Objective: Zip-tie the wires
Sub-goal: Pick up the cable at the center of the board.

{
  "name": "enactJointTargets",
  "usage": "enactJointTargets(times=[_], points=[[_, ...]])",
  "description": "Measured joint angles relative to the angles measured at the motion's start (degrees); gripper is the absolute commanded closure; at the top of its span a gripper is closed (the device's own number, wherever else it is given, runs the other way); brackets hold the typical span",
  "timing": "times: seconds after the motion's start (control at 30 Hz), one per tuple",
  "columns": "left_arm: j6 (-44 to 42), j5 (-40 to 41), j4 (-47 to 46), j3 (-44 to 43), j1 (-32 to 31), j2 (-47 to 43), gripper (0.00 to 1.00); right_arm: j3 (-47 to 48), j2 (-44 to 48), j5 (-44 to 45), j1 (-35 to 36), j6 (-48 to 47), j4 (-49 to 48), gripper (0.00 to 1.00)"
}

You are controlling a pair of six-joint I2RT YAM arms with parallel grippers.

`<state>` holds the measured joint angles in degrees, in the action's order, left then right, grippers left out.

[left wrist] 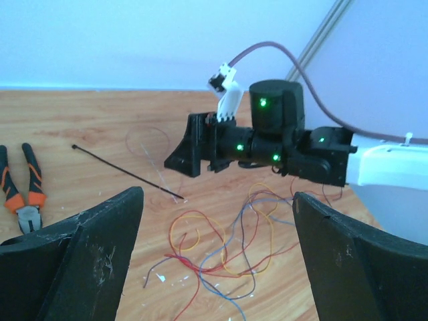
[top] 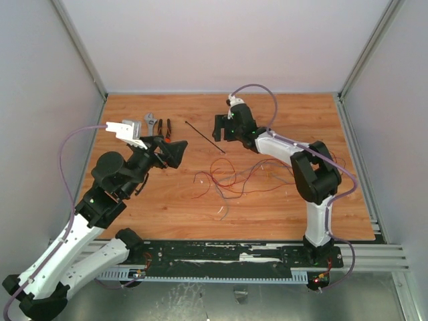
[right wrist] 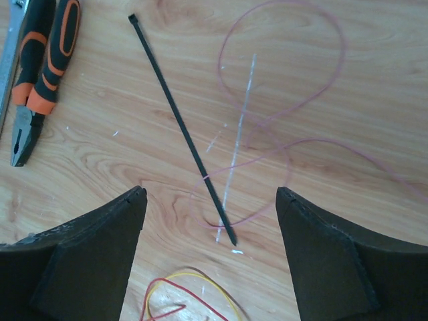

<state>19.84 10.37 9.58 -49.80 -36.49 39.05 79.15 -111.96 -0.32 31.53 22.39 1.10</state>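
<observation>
**One zip tie, one tangle, two empty grippers**

On the wooden table (top: pixel 154 214) there is one zip tie (right wrist: pixel 182 130). It lies flat and diagonal near the far edge, about midway across. Its small head points to the far left corner, and its plain end crosses a thin pink loop.

The wires (top: pixel 234 177) form one loose tangle at the middle of the table, spreading toward the right edge. The strands are red, blue, purple, orange and yellow, and overlap too much to count.

Two tools lie beside each other near the far edge, left of the zip tie: one pair of orange-and-black pliers (top: pixel 164 128) and one grey wrench (top: pixel 151 121).

The left gripper (top: pixel 179 152) hangs above the left half of the table, its jaws spread wide with nothing between them. The right gripper (right wrist: pixel 210 190) hangs over the plain end of the zip tie, its jaws also apart, and it touches neither the tie nor the wires.
</observation>
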Motion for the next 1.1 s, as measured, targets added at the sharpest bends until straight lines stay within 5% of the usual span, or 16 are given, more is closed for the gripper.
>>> enactJointTargets(times=[0.5,0.77,0.97,1.1], points=[[-0.09,2.01,-0.07,0.87,0.02,1.4,0.02,5.22,-10.99,-0.37,3.85,3.85,-0.15,0.3],[-0.28,2.03,-0.07,0.87,0.04,1.42,0.02,8.7,-14.4,0.0,4.02,4.17,-0.09,0.58],[-0.24,2.54,0.37,0.87,0.04,1.73,0.02,8.76,-14.51,0.87,4.13,3.78,0.15,0.97],[-0.2,2.58,0.59,0.87,0.04,1.77,0.02,9.03,-14.51,2.05,4.11,2.82,0.81,1.0]])
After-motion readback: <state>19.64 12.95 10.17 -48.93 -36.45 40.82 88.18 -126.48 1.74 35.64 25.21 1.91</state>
